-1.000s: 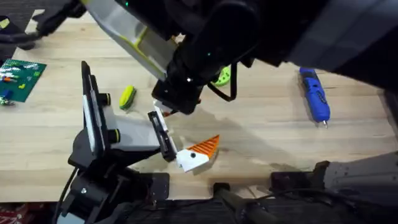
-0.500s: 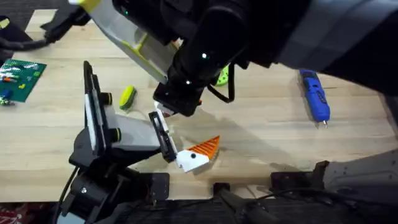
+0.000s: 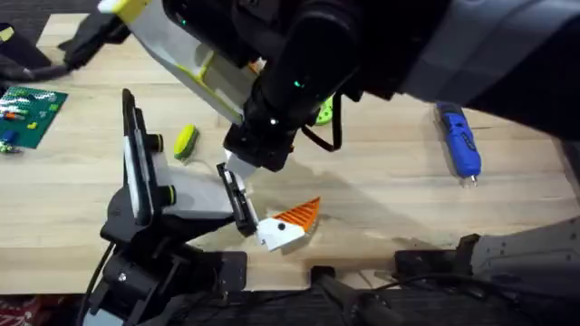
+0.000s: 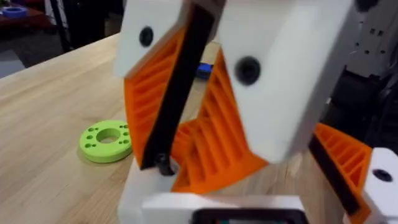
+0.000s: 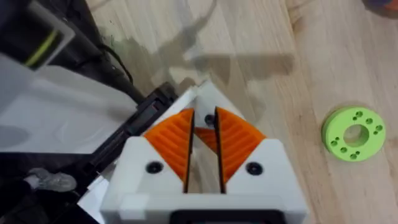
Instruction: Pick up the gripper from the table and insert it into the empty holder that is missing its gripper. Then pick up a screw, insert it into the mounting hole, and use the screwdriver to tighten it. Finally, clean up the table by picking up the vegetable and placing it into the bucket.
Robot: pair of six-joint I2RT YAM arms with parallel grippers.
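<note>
My left claw (image 4: 186, 143) is holding nothing; right claw (image 5: 202, 152) is nearly closed on the loose gripper, at the left arm's holder.

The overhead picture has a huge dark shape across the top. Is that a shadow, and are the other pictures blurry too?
Not a shadow: in the overhead view an arm rises close under the camera, large, dark and blurred, while the screwdriver stays sharp. In the left wrist view the near orange pads are soft and the green ring clearer. In the right wrist view a soft shadow lies on the table.
</note>
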